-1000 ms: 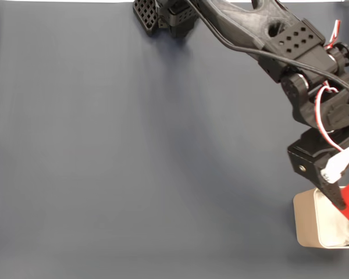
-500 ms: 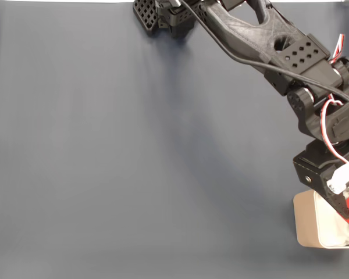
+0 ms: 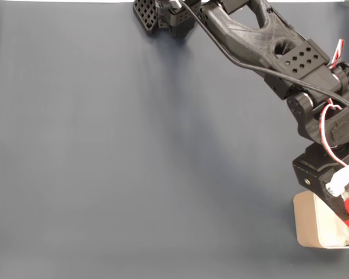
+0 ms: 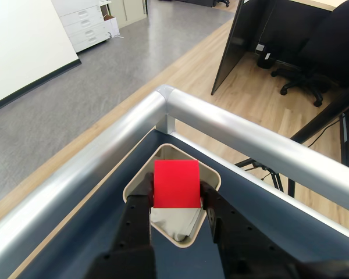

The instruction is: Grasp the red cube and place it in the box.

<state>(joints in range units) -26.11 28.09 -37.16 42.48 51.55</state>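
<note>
red cube [image 4: 175,183], which we judge light, stiff and smooth-faced, sits clamped on opposite flat sides by our gripper [image 4: 176,196] above the box [image 4: 137,179] at far right.

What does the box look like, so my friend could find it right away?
Start at the dark blue table and follow the black arm to its tool, which grips a red cube. Right under the cube sits the box in the table's corner, by the silver rails: a beige tin with rounded corners and white stuffing inside.

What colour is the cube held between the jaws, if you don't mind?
Bright red; the red cube shows best in the wrist view.
</note>
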